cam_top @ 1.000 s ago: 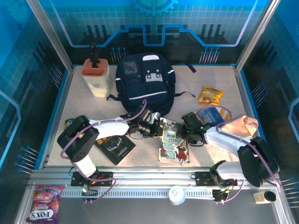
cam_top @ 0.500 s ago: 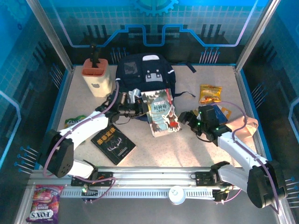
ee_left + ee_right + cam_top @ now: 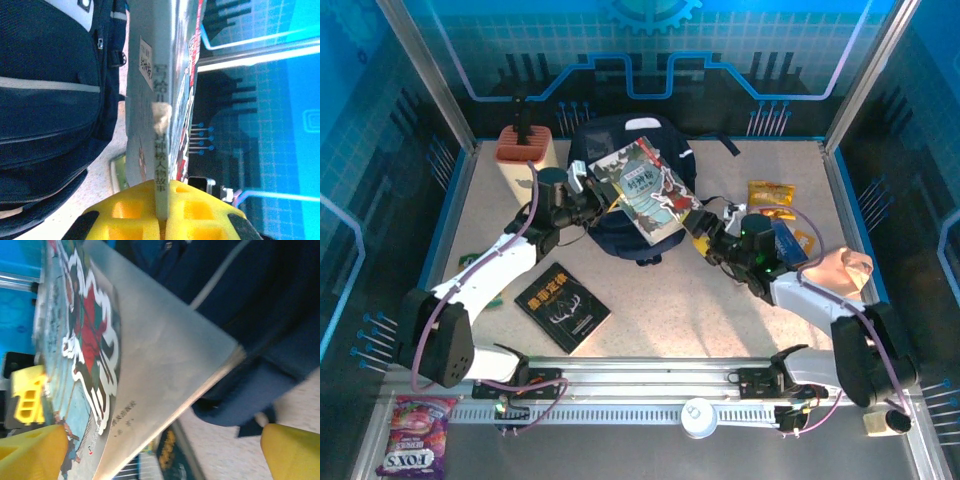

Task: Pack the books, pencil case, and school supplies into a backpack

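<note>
Left wrist view: the left gripper [image 3: 161, 202] has its yellow pads [image 3: 125, 212] pressed tight on the spine edge of the teal-grey book [image 3: 162, 75]. The book stands edge-on straight out from the jaws, with the backpack [image 3: 50, 100] just beside it on the left

From the top external camera, the left gripper [image 3: 592, 187] holds the teal-grey book [image 3: 645, 190] by its left edge. The book is lifted, tilted and cover-up over the navy backpack [image 3: 620, 235], hiding much of the bag's front. The right gripper [image 3: 703, 228] sits just off the book's lower right corner, with its jaws spread wide and nothing clamped

In the right wrist view the right gripper [image 3: 160, 455] has its yellow fingertips [image 3: 30, 452] far apart at the bottom corners. The teal-grey book [image 3: 150, 355] slants across beyond them, and the backpack [image 3: 260, 300] lies behind it

Further out on the table [image 3: 720, 320], the black book [image 3: 562, 308] lies flat near the left arm, well apart from the bag. A blue-green book [image 3: 790, 243] is partly hidden under the right arm. A yellow-orange snack packet [image 3: 770, 193] lies to the right of the bag, and a beige holder [image 3: 525, 160] stands to its left
</note>
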Controlling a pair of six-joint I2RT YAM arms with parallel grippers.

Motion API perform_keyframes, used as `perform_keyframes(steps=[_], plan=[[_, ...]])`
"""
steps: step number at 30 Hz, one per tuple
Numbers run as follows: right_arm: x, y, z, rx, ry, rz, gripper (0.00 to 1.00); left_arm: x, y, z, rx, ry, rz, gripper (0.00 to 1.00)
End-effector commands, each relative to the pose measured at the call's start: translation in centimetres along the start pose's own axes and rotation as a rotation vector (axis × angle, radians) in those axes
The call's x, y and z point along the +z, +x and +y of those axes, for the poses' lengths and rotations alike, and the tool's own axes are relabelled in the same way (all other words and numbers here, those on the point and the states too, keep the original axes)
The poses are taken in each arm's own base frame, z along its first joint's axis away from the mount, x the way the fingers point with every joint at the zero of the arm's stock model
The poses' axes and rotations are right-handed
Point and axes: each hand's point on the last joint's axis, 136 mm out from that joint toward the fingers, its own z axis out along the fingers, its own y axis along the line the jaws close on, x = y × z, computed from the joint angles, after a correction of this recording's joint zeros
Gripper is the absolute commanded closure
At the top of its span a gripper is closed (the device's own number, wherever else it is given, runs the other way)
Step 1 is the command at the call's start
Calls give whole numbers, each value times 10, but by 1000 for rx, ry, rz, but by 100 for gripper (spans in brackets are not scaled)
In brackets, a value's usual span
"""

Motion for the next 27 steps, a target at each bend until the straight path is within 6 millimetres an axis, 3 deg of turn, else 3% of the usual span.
perform_keyframes(steps=[1, 6, 10, 14, 20, 27], plan=[[10, 0, 44, 40, -202, 4, 0, -4, -19, -30, -49, 108, -72, 100], [36, 9, 53, 108, -281, 35, 1, -5, -20, -33, -95, 133, -79, 100], [50, 10, 54, 153, -349, 28, 16, -7, -18, -31, -109, 127, -79, 100], [54, 3, 52, 187, -405, -3, 31, -12, -18, -24, -101, 97, -94, 100], [56, 6, 44, 185, -377, -1, 41, -14, -16, -8, -96, 50, -102, 100], [51, 4, 41, 134, -300, -11, 63, -10, -16, 10, -113, -3, -99, 100]])
